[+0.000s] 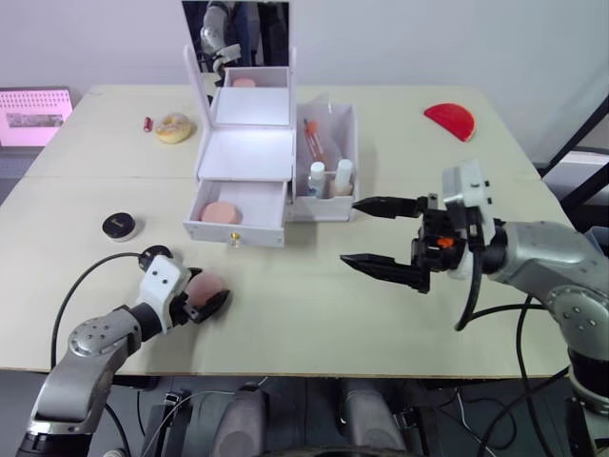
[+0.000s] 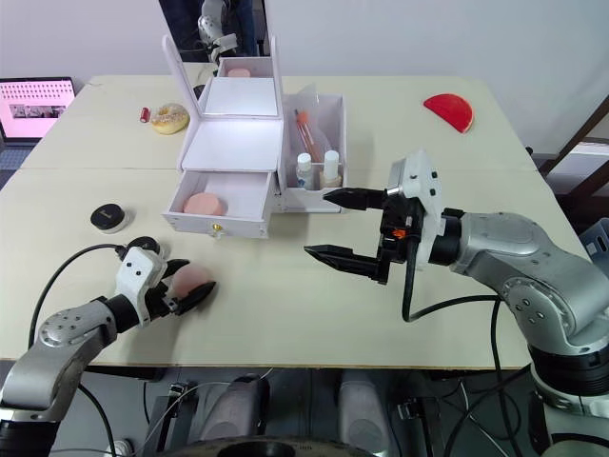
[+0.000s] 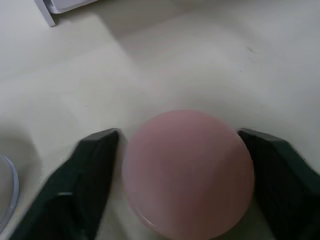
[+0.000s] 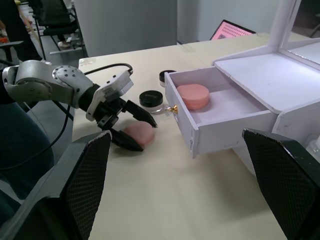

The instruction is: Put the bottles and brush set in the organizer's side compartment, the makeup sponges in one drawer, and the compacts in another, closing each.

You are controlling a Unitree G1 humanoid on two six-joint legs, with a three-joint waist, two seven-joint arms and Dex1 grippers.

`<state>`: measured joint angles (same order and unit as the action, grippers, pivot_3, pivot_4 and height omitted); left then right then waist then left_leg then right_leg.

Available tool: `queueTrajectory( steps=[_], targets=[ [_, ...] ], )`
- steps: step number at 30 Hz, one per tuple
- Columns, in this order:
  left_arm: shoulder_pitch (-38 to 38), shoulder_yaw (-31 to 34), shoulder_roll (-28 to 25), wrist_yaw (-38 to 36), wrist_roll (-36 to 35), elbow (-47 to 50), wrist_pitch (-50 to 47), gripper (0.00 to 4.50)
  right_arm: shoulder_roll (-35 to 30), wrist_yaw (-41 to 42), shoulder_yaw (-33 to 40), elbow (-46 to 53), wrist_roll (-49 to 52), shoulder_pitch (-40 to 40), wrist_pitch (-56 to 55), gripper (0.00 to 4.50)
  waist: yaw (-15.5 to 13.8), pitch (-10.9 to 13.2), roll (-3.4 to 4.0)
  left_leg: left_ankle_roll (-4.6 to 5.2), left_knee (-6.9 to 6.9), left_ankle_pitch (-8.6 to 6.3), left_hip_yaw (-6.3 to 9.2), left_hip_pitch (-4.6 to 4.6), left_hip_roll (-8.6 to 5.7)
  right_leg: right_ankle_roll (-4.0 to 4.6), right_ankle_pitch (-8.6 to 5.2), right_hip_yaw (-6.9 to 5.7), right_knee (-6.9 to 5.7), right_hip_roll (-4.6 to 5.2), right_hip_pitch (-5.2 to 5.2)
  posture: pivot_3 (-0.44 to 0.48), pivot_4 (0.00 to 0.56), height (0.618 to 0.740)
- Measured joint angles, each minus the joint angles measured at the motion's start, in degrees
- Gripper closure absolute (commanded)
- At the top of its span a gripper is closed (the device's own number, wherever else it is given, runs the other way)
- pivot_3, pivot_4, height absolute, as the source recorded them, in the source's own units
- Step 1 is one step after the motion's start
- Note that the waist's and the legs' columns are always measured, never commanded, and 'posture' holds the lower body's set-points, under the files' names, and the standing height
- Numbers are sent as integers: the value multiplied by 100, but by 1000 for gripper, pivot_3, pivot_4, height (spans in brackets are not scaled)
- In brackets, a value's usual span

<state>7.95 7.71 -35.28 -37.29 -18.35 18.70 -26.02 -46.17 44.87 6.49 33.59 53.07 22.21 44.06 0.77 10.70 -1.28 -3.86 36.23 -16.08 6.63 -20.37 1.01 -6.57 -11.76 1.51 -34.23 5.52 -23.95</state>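
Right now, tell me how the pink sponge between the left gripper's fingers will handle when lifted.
The pink sponge looks soft and light, so it probably squashes under the left gripper. Its flat disc shape should resist rolling. Its rounded edge might slip from the fingers flanking it.

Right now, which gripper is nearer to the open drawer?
Left. The right gripper is open well to the right of the open drawer, high above the table. The left gripper has a makeup sponge between its fingers, nearer the table's front edge.

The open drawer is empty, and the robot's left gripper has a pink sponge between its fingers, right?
Not quite. The open drawer is not empty: one pink sponge already lies in it, as the right wrist view shows. The rest holds: the left gripper has the second pink sponge between its fingers.
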Motion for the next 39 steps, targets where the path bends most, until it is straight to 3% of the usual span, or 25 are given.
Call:
queueTrajectory(
  steps=[8, 11, 17, 21, 26, 29, 34, 39],
  targets=[
    [333, 242, -56, -21, -294, 336, -275, 1814, 0, 20, -1, -10, -44, 1, -2, 0, 31, -1, 1, 0, -8, 0, -1, -2, 0, 2, 1, 0, 5, 0, -4, 0, 150, 739],
    [516, 488, -199, -169, -704, 708, -664, 1814, 2, 38, -2, -27, -101, 2, -5, 0, 15, 3, -3, 0, -8, 0, 0, -9, 0, 2, 0, 0, 2, 0, -12, 0, 150, 739],
    [370, 1664, -1323, -1079, -1975, 1416, -1317, 1814, 14, 90, -62, -136, -182, 2, -51, 0, 1, 5, -5, 0, -1, 0, 2, -11, 0, -15, -11, -3, 7, 2, -12, 0, 150, 739],
    [-53, 1947, -2166, -1853, -2621, 1421, -1625, 1814, 35, 105, -95, -231, -286, 0, -92, 0, 1, 7, -3, 0, -8, 0, 2, -14, 0, -13, -10, -4, 10, 1, -17, 0, 150, 739],
    [-2144, 1294, -2415, -1996, -2834, 595, -1740, 1814, 114, 51, -113, -220, -341, -72, -118, 0, -10, 10, 1, 0, -6, 0, 3, -18, -1, 6, 2, -5, 10, 0, -14, 0, 150, 739],
    [-3432, 279, -2224, -2185, -2302, -229, -1438, 1814, 142, -66, -42, -152, -331, -158, -112, 0, 1, 10, 1, 0, -8, 0, 2, -13, -3, 4, 2, -4, 13, 0, -6, 0, 150, 739],
    [-4720, -1116, -1355, -2765, -1316, -1732, -681, 1814, 157, -289, 115, 83, -320, -316, -99, 0, 5, 10, 0, 0, -11, 0, 3, -18, -2, 0, 0, -4, 13, -2, -11, 0, 150, 739],
    [-5408, -1646, -849, -3217, -568, -3070, 56, 1814, 160, -554, 226, 324, -217, -495, -40, 0, 22, 11, 0, 1, -13, 0, 3, -19, -2, -6, -3, -4, 13, -2, -12, 0, 150, 739]
  ],
)
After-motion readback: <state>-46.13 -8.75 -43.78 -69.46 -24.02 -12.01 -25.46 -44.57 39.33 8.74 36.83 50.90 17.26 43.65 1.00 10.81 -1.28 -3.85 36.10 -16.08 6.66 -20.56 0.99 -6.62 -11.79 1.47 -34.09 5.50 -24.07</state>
